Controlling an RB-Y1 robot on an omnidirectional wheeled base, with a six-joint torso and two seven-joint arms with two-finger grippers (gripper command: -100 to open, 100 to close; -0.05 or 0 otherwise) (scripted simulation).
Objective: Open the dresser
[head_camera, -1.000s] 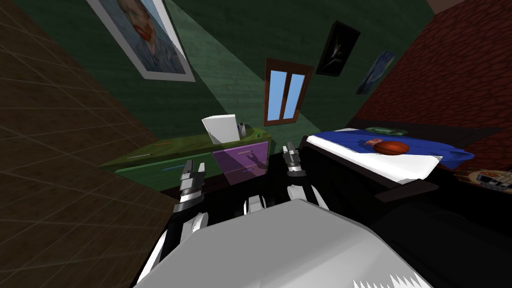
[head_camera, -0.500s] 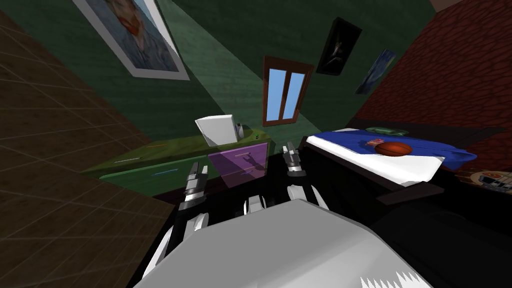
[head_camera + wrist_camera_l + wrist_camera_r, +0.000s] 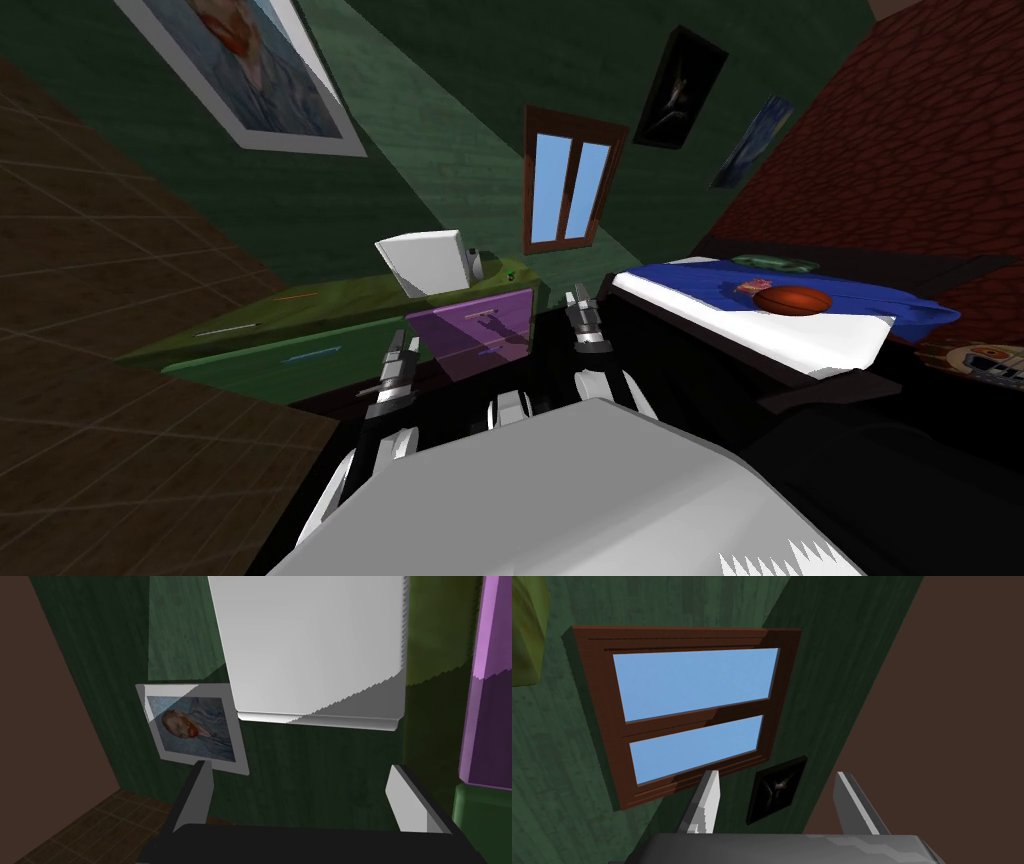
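So the dresser (image 3: 300, 355) is the long low green thing on the left against the far wall, and its right end has a purple drawer front (image 3: 470, 330) with thin little bar handles (image 3: 487, 312). My left gripper (image 3: 402, 345) hangs just in front of it, fingers spread wide with nothing between them. The right gripper (image 3: 578, 297) is up near the bed corner, spread and empty too.

My worry is alignment. From the left wrist, the left gripper (image 3: 300, 768) looks at the white box (image 3: 310, 651) on top of the dresser, with the purple drawer front (image 3: 487, 701) off to one side. Going straight in from here, I'd guess it knocks the box instead of reaching a handle. Those bars look skinny too, so a sloppy pinch could slip off.

Other stuff: the white box (image 3: 420, 262) sits at the near edge above the purple front. The bed (image 3: 800, 340) is close on the right with an orange ball (image 3: 792, 299) on it, so the gap to the dresser looks tight.
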